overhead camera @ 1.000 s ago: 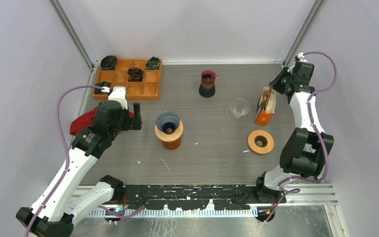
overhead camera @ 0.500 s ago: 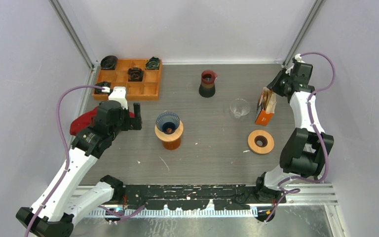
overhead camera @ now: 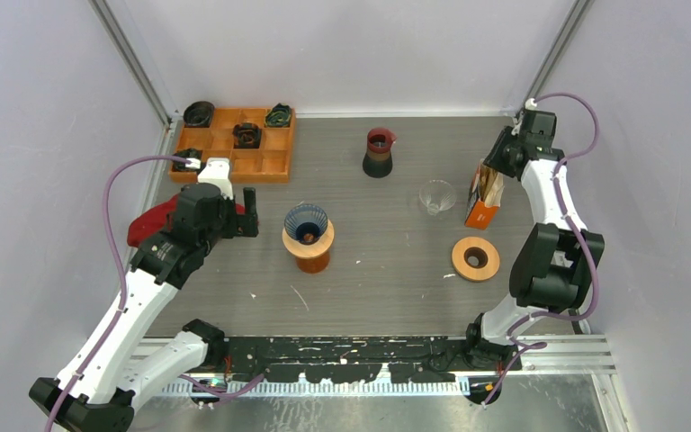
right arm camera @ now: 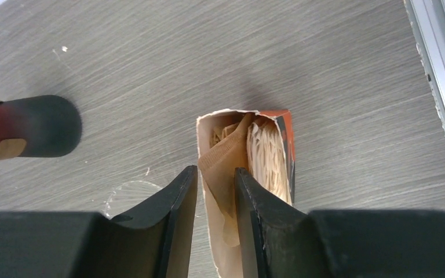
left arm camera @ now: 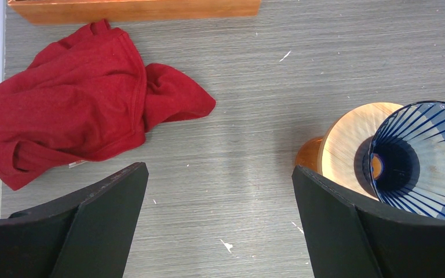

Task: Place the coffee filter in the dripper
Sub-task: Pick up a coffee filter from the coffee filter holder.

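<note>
The coffee filter (right arm camera: 223, 156) is not yet out of its box (right arm camera: 287, 139); the dripper (overhead camera: 307, 220) is bare.
The filter's brown top stands between the narrowly parted fingers of the right claw (right arm camera: 215, 174); I cannot tell whether they pinch it. The blue dripper sits well apart across the table, beside the left claw (left arm camera: 219, 169), which is spread wide. Lifting, carrying and seating are all left.

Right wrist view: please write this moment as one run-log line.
right hand: fingers astride brown paper filter in orange cardboard box, grip unclear | left hand: open, empty, beside blue ribbed dripper
</note>
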You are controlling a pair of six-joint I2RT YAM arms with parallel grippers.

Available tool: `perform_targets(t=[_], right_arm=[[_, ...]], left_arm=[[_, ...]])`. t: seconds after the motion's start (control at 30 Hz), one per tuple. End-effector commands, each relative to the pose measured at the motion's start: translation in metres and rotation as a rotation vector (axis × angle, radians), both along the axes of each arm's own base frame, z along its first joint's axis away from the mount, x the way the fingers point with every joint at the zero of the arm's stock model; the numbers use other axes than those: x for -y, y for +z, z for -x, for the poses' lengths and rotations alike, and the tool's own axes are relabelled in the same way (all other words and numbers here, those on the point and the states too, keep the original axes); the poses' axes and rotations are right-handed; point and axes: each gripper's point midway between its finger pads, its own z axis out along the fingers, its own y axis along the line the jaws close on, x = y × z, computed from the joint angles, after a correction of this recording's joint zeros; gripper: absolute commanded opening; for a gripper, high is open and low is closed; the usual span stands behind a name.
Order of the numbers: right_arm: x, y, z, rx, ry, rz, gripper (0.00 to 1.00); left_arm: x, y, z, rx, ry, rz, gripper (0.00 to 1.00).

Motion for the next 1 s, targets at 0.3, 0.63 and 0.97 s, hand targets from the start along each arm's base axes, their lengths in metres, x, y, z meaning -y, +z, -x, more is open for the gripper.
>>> perform_targets(t=[0.3, 0.63, 0.97], right_arm=[[0.015, 0.009, 0.0, -0.026, -0.058, 0.063, 0.37], [0.014, 0.009, 0.005, -0.053, -0.097, 0.03, 0.11], [-0.008, 0.026, 0.005, 0.013, -0.079, -0.125, 0.01]], left_arm=[[0.003, 0.01, -0.008, 0.048, -0.004, 0.02, 0.99], [0.003, 0.011, -0.007, 0.049, -0.005, 0.021, 0.99], [0.003, 0.012, -0.006, 0.053, -0.004, 0.023, 0.99]])
